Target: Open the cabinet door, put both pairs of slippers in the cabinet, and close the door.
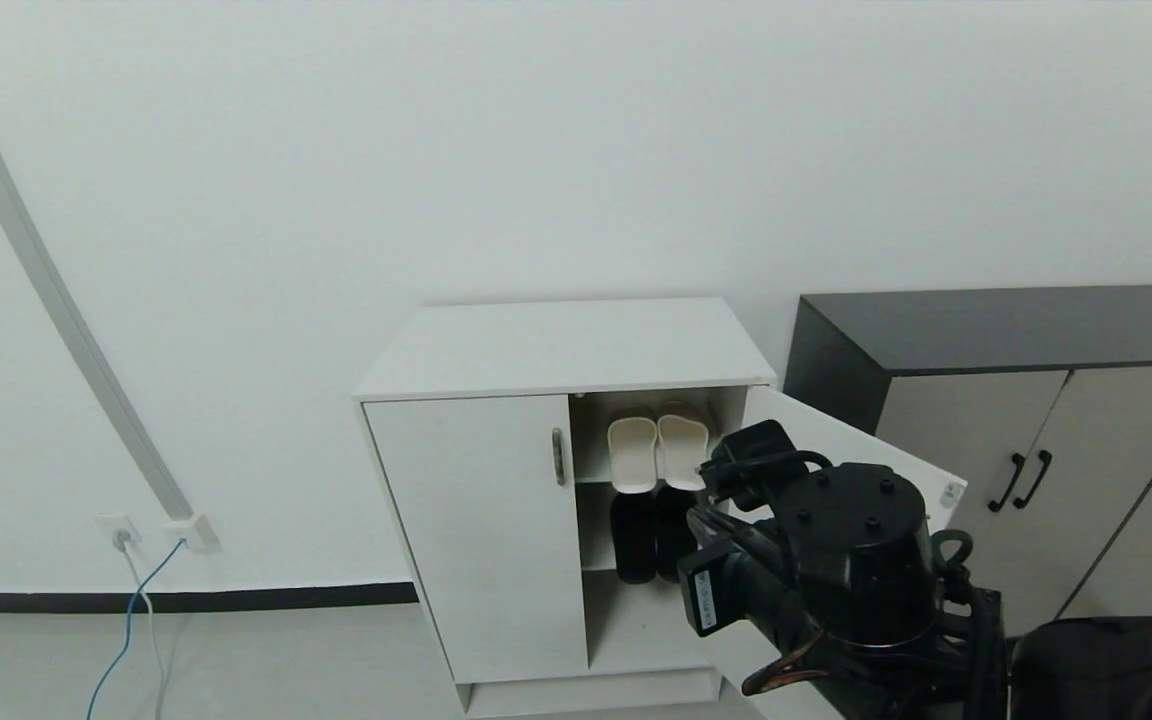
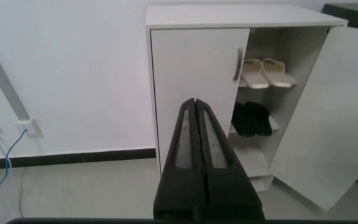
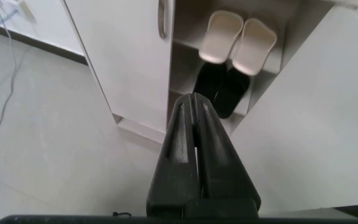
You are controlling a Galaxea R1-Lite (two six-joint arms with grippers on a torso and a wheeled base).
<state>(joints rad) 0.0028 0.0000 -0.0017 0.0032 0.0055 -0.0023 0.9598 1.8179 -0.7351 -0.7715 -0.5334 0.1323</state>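
The white cabinet (image 1: 561, 350) stands against the wall with its right door (image 1: 841, 455) swung open and its left door (image 1: 481, 530) shut. A cream pair of slippers (image 1: 656, 450) lies on the upper shelf, a black pair (image 1: 648, 535) on the shelf below. Both pairs also appear in the wrist views: cream slippers (image 2: 267, 72) (image 3: 238, 43), black slippers (image 2: 252, 118) (image 3: 219, 90). My right gripper (image 3: 194, 101) is shut and empty, in front of the open compartment beside the open door (image 3: 316, 118). My left gripper (image 2: 195, 104) is shut and empty, back from the cabinet's closed door (image 2: 194, 74).
A dark-topped grey cabinet (image 1: 1026, 400) with black handles stands just right of the open door. Wall sockets with cables (image 1: 141, 560) sit low on the wall to the left. Bare floor (image 3: 48, 137) lies in front of the cabinet.
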